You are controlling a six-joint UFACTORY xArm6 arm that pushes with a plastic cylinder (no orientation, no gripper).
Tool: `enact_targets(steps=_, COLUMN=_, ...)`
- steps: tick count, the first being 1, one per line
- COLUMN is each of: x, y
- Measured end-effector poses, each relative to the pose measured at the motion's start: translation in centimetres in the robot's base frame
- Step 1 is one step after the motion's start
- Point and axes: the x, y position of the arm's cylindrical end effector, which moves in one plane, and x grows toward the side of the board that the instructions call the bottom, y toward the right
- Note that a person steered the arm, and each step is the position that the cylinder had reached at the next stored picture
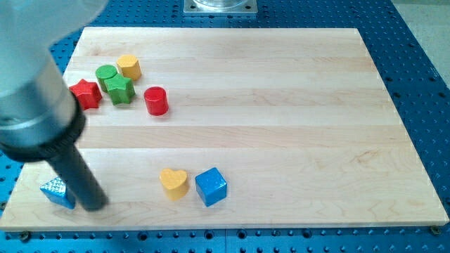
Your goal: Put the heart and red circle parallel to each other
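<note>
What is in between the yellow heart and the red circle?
Nothing. In the camera view, only bare wood lies between the heart and the red circle. The blue cube sits beside the heart, on the view's right, out of the way.

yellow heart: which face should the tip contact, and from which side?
No grasp possible, only a push. My tip sits at the view's bottom left, beside the blue block. The yellow heart has the blue cube close on its right, so its left and bottom faces are free. The red circle lies above it; I'd probably contact the heart's lower edge and push toward the view's top.
</note>
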Motion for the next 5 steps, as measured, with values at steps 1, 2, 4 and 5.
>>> enact_targets(steps=1, x=0.0, y=7.6)
enact_targets(steps=2, x=-1.1, y=12.3)
enact_targets(steps=4, x=-2.6, y=9.6)
enact_targets(steps=5, x=-2.7, y=7.5)
